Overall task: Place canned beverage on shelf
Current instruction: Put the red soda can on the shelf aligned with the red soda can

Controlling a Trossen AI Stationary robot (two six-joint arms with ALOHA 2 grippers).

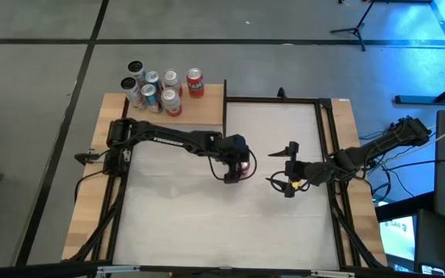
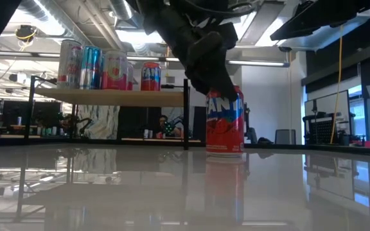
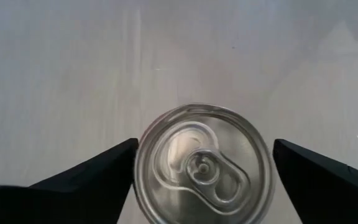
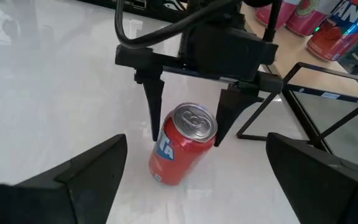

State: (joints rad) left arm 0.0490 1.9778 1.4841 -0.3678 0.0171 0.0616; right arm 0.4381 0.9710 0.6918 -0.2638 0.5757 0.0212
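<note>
Seven cans sit on the shelf at upper left of the high view, while the left gripper hangs mid-frame over a red can. Low view: red can upright on the white table, centre-right. Wrist views: left fingers apart, straddling it; right gripper spread wide, empty, nearby.

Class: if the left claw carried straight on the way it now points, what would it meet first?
Pointing downward, the open left claw straddles the upright red aluminium soda can; going on, it would probably meet the can's silver top first.
</note>
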